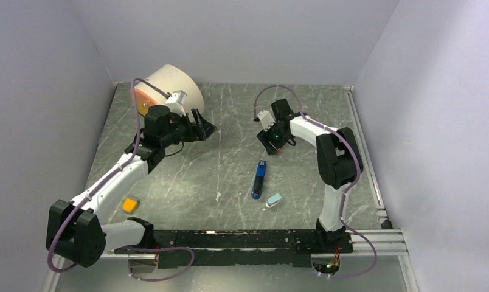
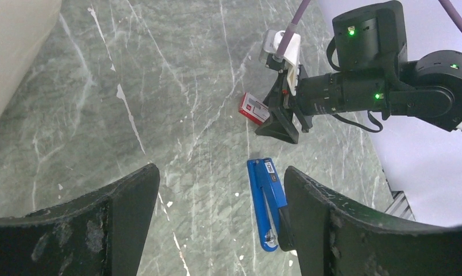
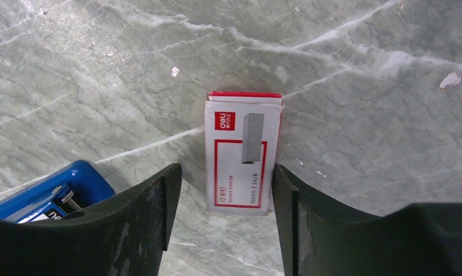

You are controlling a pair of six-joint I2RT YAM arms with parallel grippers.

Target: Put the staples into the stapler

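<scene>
The stapler (image 1: 260, 179) lies flat near the middle of the table (image 1: 187, 173). Its long axis runs near-to-far, with the far end tipped slightly right toward the right gripper (image 1: 271, 139). Just past that end sits a red-and-white staple box (image 3: 243, 152) — the right gripper's fingers stand apart on either side of it, not closed on it. The left gripper (image 2: 220, 172) hangs over the far-left table beside a beige drum (image 1: 169, 85), fingers wide, holding nothing. A light-blue and white piece (image 1: 273, 199) lies just beside the stapler's near end.
</scene>
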